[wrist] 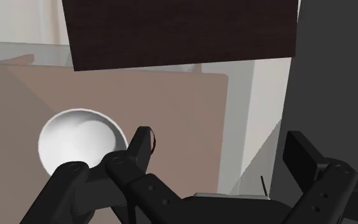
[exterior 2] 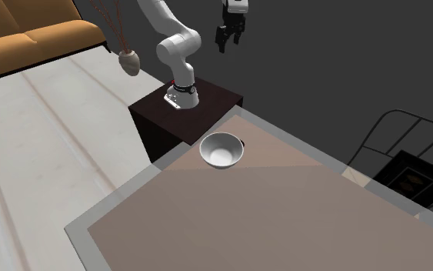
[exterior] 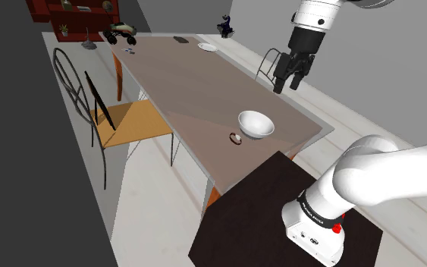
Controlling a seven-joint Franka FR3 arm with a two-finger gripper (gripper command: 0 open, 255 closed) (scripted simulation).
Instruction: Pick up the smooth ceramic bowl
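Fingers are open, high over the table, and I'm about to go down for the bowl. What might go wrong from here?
1. The bowl sits off to one side of the open fingers, not between them; a straight descent may hit its rim.
2. A small round thing beside it may get knocked.
3. The bowl stands near the edge of the table; a push might slide it off.

In the wrist view one finger (wrist: 130, 156) of the end effector (wrist: 219, 141) covers part of the rim of the bowl (wrist: 75, 140) and most of a small dark ring (wrist: 154, 137) beside it. In the shoulder view that ring, at the bowl's seven o'clock, is too small to identify, as are the small things (exterior: 130, 51) at the far end of the table (exterior: 196, 83).
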